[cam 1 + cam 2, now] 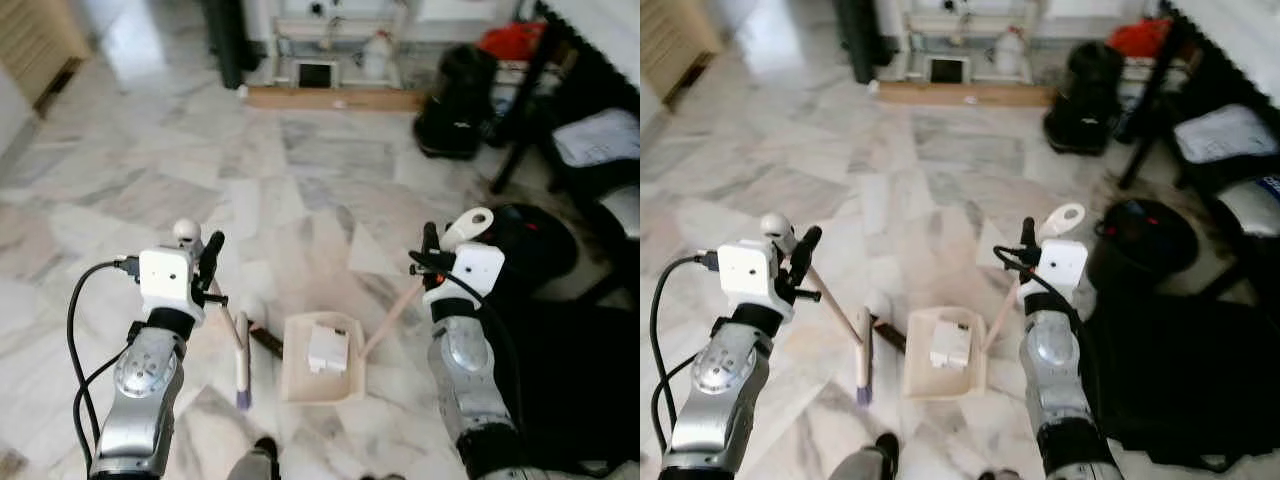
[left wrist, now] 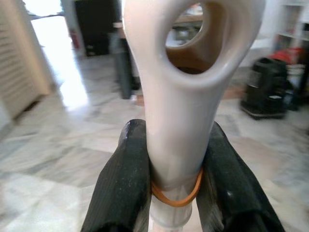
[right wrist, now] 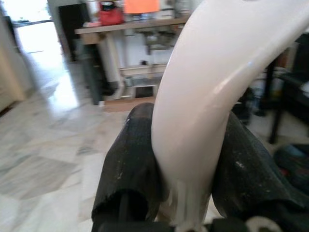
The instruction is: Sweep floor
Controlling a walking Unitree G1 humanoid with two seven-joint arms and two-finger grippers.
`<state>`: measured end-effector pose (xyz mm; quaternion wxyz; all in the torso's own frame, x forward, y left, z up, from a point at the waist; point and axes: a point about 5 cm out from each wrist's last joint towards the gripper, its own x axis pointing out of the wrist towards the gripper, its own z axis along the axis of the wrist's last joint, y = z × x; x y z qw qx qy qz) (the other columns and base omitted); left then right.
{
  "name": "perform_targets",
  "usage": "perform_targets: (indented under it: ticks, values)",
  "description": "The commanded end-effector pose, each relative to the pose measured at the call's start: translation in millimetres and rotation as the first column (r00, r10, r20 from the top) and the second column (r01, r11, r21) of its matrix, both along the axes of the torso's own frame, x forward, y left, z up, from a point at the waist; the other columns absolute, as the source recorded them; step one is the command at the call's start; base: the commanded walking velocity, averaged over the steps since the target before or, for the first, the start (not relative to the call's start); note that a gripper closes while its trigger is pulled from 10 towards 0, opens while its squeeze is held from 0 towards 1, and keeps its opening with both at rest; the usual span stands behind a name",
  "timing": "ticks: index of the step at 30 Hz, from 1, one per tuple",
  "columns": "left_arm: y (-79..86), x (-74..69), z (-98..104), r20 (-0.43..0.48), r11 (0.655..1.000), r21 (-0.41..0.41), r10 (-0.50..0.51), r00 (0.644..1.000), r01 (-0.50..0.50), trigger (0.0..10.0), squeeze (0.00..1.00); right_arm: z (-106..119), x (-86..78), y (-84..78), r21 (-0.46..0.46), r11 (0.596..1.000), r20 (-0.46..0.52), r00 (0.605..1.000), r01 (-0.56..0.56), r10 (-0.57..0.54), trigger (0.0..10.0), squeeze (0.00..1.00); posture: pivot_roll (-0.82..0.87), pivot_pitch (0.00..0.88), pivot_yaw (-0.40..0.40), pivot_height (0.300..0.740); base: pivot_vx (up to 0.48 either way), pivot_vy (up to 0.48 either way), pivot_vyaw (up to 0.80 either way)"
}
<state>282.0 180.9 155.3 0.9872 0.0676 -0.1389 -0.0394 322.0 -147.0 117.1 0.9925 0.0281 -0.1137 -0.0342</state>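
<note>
Two grippers are both clamped on cream plastic handles. The left gripper [image 2: 178, 169] has its black fingers [image 2: 120, 179] pressed against either side of the pale broom handle [image 2: 186, 96], just below the oval hanging hole at its tip and right at an orange rubber band [image 2: 176, 195] wrapped round the shaft. From the head camera, this handle slants down from the left gripper [image 1: 205, 262] toward the floor, ending in a narrow broom head with purple-tipped bristles [image 1: 242, 375] that rests on the marble just beside the dustpan's left wall.

The right gripper [image 3: 186, 159] squeezes the curved white top of the dustpan handle [image 3: 227, 82] between its two fingers. That handle [image 1: 392, 315] angles down from the right gripper [image 1: 432, 250] to the middle of the right side of the cream rectangular dustpan [image 1: 296, 372], which sits flat on the floor between the two silver arms. Inside the pan lies a small white boxy object [image 1: 328, 348], near its back wall.

Around them spreads a grey-veined marble floor [image 1: 300, 170]. A black round bin [image 1: 535, 240] stands near the right arm, a black bag [image 1: 455, 100] sits farther back, and a low wooden plank [image 1: 335, 98] lies along the far wall under a white shelf unit [image 1: 335, 45].
</note>
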Motion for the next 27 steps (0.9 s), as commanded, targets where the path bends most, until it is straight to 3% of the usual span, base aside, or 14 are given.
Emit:
perform_targets:
  ticks: [1,27]
  values:
    - [0.4,-1.5,-0.4,0.013,1.0,0.008,-0.001,1.0,0.001,10.0,0.0,10.3,0.7,3.4,0.01,1.0,0.041,0.999,-0.012,0.011,10.0,0.0,0.14,0.151,-0.016,0.74,0.0,0.0,0.79]
    - [-3.6,-3.8,-8.0,-0.008,1.0,0.007,0.005,1.0,-0.005,10.0,0.0,9.5,0.6,3.5,0.011,1.0,0.019,0.999,-0.026,0.026,10.0,0.0,0.13,0.125,-0.018,0.74,0.0,0.0,0.79]
